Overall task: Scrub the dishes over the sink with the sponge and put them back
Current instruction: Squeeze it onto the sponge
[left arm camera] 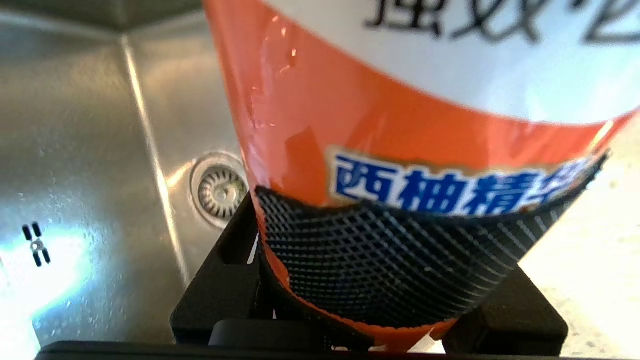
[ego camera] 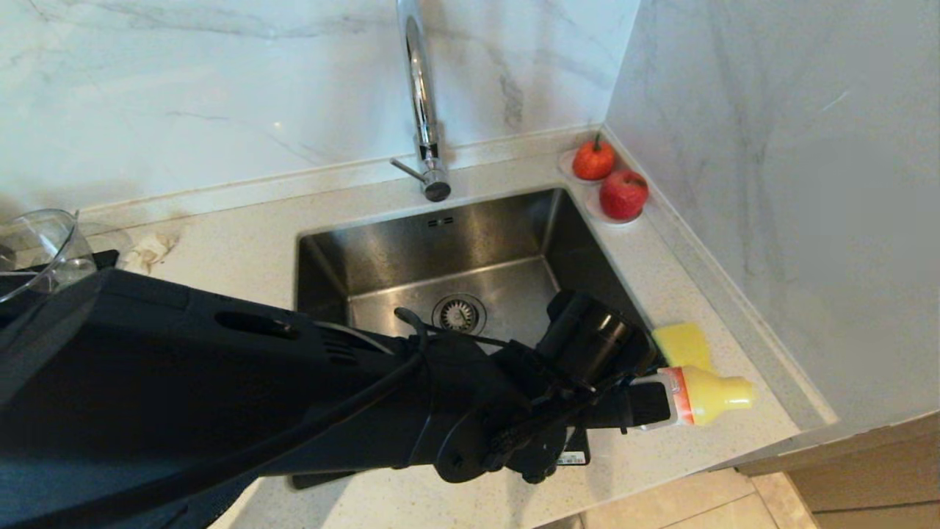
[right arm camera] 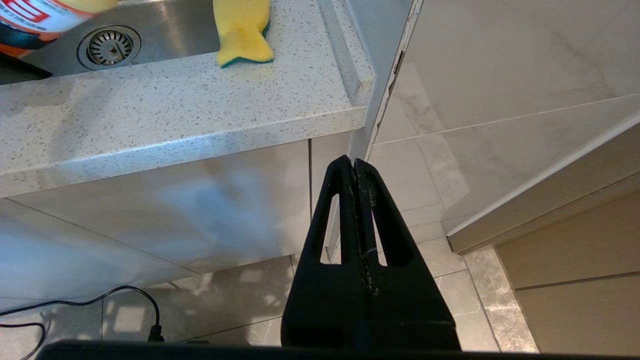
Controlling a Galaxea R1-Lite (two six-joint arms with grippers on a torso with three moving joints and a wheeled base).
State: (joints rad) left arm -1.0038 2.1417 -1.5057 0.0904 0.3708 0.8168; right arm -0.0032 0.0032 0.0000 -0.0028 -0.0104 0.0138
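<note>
Orange label fills my left claw (ego camera: pixel 650 405), clamped on the soap bottle (ego camera: pixel 705 397) lying level at the sink (ego camera: pixel 470 250) rim. The sponge (ego camera: pixel 683 344) sits on the bench just beside. Too much tilt could squirt soap on stone. Right claw (right arm camera: pixel 356 167) hangs pressed together past the bench edge; no dishes visible.

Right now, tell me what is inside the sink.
The sink shows only its drain strainer; no dishes visible. The left tool, holding the detergent bottle, covers the near part.
</note>
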